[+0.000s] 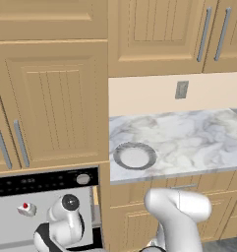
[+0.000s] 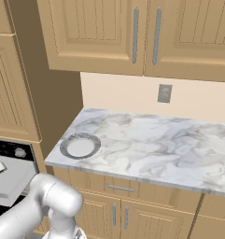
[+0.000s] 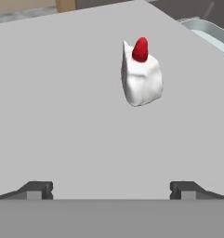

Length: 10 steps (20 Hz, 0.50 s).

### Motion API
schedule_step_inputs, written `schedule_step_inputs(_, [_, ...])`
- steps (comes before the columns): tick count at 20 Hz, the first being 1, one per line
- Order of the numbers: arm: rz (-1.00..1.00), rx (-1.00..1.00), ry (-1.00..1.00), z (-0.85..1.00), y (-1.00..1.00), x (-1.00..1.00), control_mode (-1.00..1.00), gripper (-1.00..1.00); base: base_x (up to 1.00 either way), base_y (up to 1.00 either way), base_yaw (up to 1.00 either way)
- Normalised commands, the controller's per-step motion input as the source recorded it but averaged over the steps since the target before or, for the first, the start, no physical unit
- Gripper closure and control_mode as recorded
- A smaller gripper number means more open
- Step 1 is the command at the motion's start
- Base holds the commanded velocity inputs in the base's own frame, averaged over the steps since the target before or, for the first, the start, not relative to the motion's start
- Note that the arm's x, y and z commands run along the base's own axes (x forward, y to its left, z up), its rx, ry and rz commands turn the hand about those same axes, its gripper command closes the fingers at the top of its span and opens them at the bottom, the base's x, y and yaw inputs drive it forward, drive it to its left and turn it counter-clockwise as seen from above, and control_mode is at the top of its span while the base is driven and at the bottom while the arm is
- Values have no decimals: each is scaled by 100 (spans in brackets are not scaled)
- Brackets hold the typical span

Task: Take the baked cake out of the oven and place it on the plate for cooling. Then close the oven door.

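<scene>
Approaching the baked cake (image 3: 141, 76) with my pincer (image 3: 111, 190) spread wide, fingertips (image 3: 36, 190) flanking empty space, nothing clamped yet. Jaws are standing fully apart so the slice can pass between them on the way in.

Cake is sitting upright on a plain grey flat surface, ahead of the fingers and slightly right of centre in the hand view, well apart from them. I'm judging that surface to be the inner face of the oven door (image 1: 21, 229), lying open below the oven (image 1: 41, 182) control panel, but can't tell for sure.

Plate (image 1: 134, 156) is waiting near the counter's (image 1: 189, 142) front left corner, just beside the tall cabinet (image 1: 51, 98), the nearest counter spot to the oven, so the carry should be short.

Hand view is giving me the cake's shape, red topping and alignment with the fingers; it isn't giving me the plate. Left base view is showing cake (image 1: 26, 208) and plate together, with my arm reaching low toward the oven. Right base view is giving the plate (image 2: 80, 145) and a sliver of the oven at the left edge.
</scene>
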Motion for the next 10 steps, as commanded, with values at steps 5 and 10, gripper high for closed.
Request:
schedule_step_inputs(5, [0,0,0,2,0,0,-100,-100,0,0,0])
schedule_step_inputs(10, [0,0,0,2,0,0,-100,-100,0,0,0])
